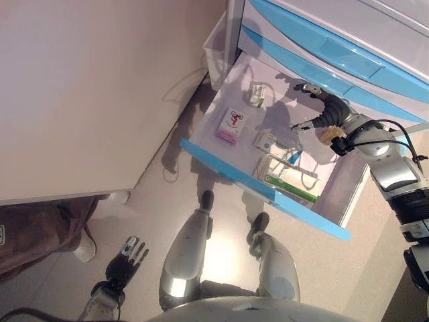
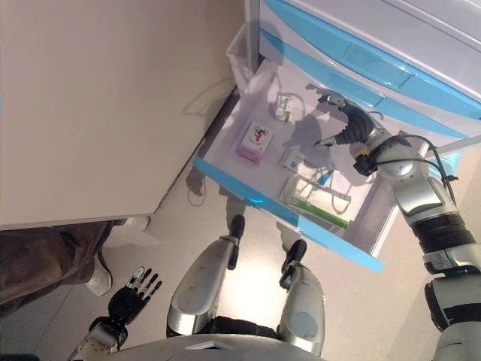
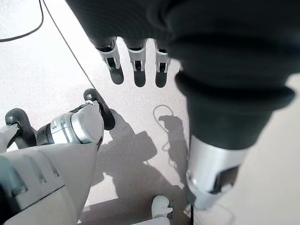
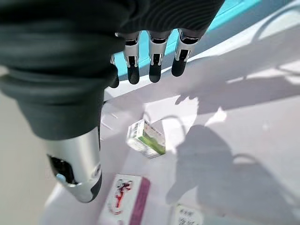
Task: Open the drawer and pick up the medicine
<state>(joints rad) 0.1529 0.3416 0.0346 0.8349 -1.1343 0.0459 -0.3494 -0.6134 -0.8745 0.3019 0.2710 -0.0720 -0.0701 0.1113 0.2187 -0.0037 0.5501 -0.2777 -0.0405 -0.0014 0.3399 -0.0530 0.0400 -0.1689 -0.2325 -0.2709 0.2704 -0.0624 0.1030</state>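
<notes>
The white drawer (image 1: 231, 87) with a light-blue front (image 1: 261, 191) stands pulled out. Inside lie a small green-and-white medicine box (image 1: 255, 94) at the back, a pink-and-white box (image 1: 232, 125), a small blue-and-white box (image 1: 266, 141) and a long green-and-white box (image 1: 285, 184). My right hand (image 1: 323, 111) hovers over the drawer's inside, fingers straight and open, holding nothing. In the right wrist view the green-and-white box (image 4: 146, 138) lies below the fingertips (image 4: 154, 70), apart from them. My left hand (image 1: 126, 258) hangs low by the floor, open and empty.
More light-blue-fronted drawers (image 1: 335, 50) stay closed above the open one. A large beige panel (image 1: 87, 94) stands at the left. A person's leg in brown trousers (image 1: 40, 235) with a white shoe (image 1: 86, 247) is at the lower left.
</notes>
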